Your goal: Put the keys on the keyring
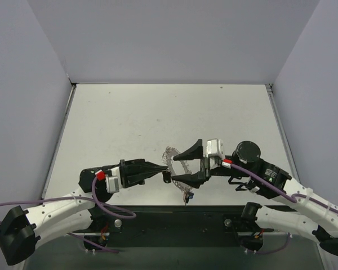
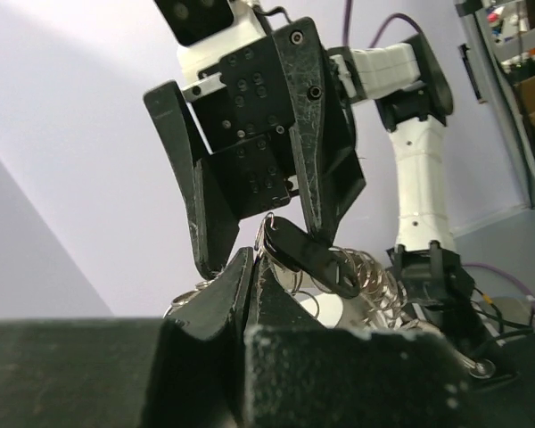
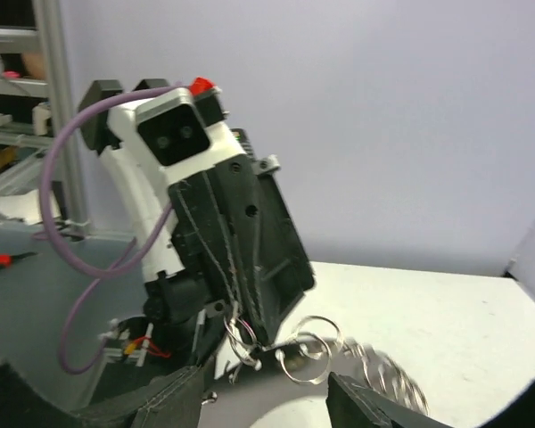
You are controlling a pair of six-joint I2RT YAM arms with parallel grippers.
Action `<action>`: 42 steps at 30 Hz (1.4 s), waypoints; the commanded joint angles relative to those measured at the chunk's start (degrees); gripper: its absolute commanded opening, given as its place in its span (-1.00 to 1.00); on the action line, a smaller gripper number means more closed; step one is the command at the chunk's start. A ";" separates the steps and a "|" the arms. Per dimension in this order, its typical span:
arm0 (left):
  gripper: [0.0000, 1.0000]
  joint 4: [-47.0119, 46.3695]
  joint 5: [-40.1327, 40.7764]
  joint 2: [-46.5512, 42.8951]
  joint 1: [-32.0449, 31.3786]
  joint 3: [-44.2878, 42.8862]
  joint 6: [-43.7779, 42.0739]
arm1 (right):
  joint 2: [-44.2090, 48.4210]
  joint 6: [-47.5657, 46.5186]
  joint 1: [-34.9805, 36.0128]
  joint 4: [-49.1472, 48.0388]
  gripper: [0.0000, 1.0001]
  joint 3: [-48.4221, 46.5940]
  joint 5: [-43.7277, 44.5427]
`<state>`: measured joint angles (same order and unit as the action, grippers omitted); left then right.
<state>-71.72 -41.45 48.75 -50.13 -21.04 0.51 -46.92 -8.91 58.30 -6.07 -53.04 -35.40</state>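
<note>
Mid-task, at the threading stage by the look of it. The left pincer is pressed together, its tips pinching what looks like the black-headed key near the blade end, with the head sticking out toward the other arm. The exact grip spot is hard to make out. The right pincer is spread wide, one finger on each side of the keyring, not clamped on it. The keyring sits between the two pincers near the front middle of the bench; I cannot tell if it rests on the bench or is lifted. The black-headed key overlaps the coil band in the left wrist view, but whether it is actually on the band is not visible, so I judge it not yet on. A blue-headed key shows just below the ring at the bench's near edge, maybe dangling from it, cannot tell. Small wire loops hang at the left tips, blurred. No yellow, green or red heads show anywhere. Likely left to do: seat the black one, then any others. In the way: the pincers are nose to nose with little room, and the right fingers crowd the ring. The purple cable on the left arm is well apart from the work.
</note>
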 commanded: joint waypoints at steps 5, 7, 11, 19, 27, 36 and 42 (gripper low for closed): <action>-1.00 -5.09 8.14 -3.75 0.03 -1.82 -4.11 | 4.46 2.75 0.23 -0.44 0.39 1.27 14.83; -1.00 -5.79 8.49 -3.49 0.12 -1.55 -4.20 | 4.11 2.75 0.67 -0.18 0.40 0.92 14.66; -1.00 -6.15 9.55 -3.22 0.12 -1.37 -4.56 | 1.48 2.23 2.60 2.37 0.47 -1.28 14.83; -1.00 -1.59 10.69 -3.93 0.12 -1.64 -7.28 | 0.86 1.79 8.23 1.67 0.47 -2.77 19.13; -1.00 0.18 13.50 -4.02 0.03 -1.29 -9.30 | -3.18 2.14 14.46 4.65 0.45 -6.63 30.37; -1.00 -1.49 14.38 -3.84 -0.14 -1.20 -9.39 | -9.07 0.11 20.36 5.72 0.14 -8.40 48.75; -1.00 -2.28 14.38 -4.28 -0.23 -0.94 -9.13 | -8.19 -0.14 20.62 2.38 -0.11 -6.12 54.11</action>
<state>-68.51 -28.80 45.74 -50.15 -21.02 -8.16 -56.45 -8.43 78.35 0.27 -59.35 11.20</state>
